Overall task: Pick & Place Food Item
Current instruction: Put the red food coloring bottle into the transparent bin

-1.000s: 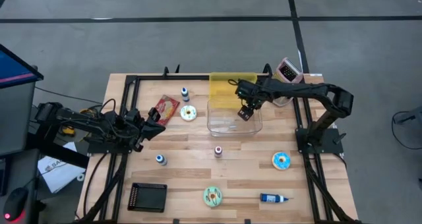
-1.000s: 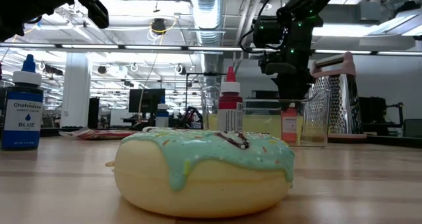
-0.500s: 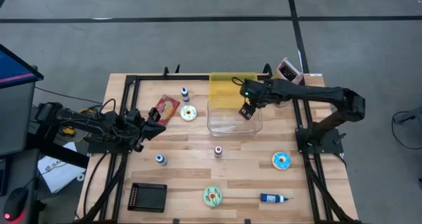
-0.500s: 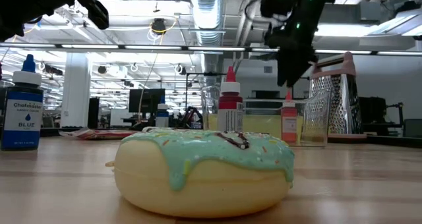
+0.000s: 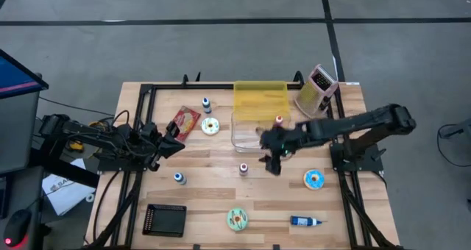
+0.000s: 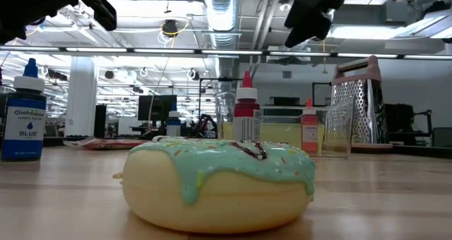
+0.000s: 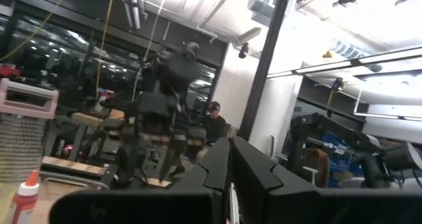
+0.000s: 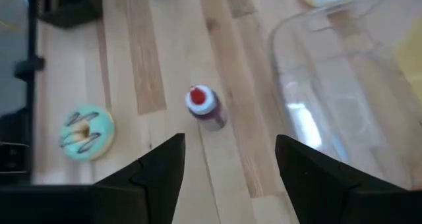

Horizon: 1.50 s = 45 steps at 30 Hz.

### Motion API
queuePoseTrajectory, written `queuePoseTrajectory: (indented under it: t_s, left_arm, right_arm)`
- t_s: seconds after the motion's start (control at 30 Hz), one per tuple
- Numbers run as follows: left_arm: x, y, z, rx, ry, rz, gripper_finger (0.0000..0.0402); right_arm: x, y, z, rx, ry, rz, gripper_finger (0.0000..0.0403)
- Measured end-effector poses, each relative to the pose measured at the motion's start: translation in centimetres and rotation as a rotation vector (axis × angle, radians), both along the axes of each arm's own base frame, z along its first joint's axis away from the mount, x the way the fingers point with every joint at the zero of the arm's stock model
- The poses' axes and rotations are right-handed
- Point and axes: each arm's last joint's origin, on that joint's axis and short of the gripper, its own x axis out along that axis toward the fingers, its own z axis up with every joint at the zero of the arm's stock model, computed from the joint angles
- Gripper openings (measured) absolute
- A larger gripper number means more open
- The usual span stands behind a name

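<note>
Right gripper [image 5: 273,162]: dark two-finger claw, jaws spread wide and empty, hanging above the boards just past the clear tub's near edge.
Left gripper [image 5: 176,136]: dark fingers pressed shut on nothing, parked at 9 o'clock on the table.
Task food: mint-green iced doughnut with sprinkles [image 6: 219,183], glossy and rounded, lying at 6 o'clock on the table.
Only from above: blue-iced doughnut [image 5: 314,179] at 4 o'clock; white-iced doughnut [image 5: 210,126] at 11 o'clock, beside a flat red snack packet [image 5: 183,122]; black ridged square tray [image 5: 164,220] at 7 o'clock; blue tube [image 5: 305,221] at 5 o'clock.
From the right wrist: small red-capped bottle [image 8: 204,108] standing upright on the pale wooden slat table [image 8: 145,59], between the spread fingers [image 8: 155,171].
Only at table height: the mint doughnut fills the foreground and partly hides the red-capped bottle behind it; a blue-labelled dropper bottle [image 6: 23,113] stands at the left.
Clear rectangular plastic tub [image 5: 254,136]: smooth, see-through, at 12 o'clock, with an orange-capped bottle [image 5: 279,120] at its right side and a yellow translucent lid [image 5: 259,99] behind it.
Metal box grater with pink handle [image 5: 316,88]: perforated, at 1 o'clock.
Left wrist background: a person [image 7: 212,122], far off in the room.
</note>
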Motion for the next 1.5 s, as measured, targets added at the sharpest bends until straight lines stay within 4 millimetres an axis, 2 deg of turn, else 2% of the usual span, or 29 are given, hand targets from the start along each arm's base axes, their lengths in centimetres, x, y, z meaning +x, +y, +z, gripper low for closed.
queuePoseTrajectory:
  t_s: [0.2, 0.3, 0.6, 0.83, 1.2, 1.5]
  left_arm:
    - [0.0, -0.1, 0.0, 0.044, -0.012, -0.019, 0.0011]
    - [-0.2, -0.2, 0.3, 0.080, -0.046, -0.034, 0.0011]
    - [-0.6, -0.2, 0.7, 0.134, -0.103, -0.024, 0.0011]
    - [-0.6, -0.2, 0.7, 0.146, -0.108, -0.028, 0.0011]
    - [-0.6, -0.2, 0.7, 0.149, -0.109, -0.027, 0.0011]
    - [-0.6, -0.2, 0.7, 0.149, -0.109, -0.027, 0.0011]
  right_arm:
    - [1.4, 4.3, -3.8, -0.186, 0.094, 0.170, 0.0228]
    - [2.0, 5.0, -5.1, -0.221, 0.143, 0.186, 0.0228]
    - [5.3, 3.5, -4.6, -0.187, 0.116, 0.141, 0.0229]
    - [6.6, 2.0, -5.8, -0.130, 0.135, 0.166, 0.0229]
    - [7.5, 1.9, -6.7, -0.071, 0.118, 0.224, 0.0229]
    - [7.6, 1.8, -6.6, -0.078, 0.102, 0.235, 0.0229]
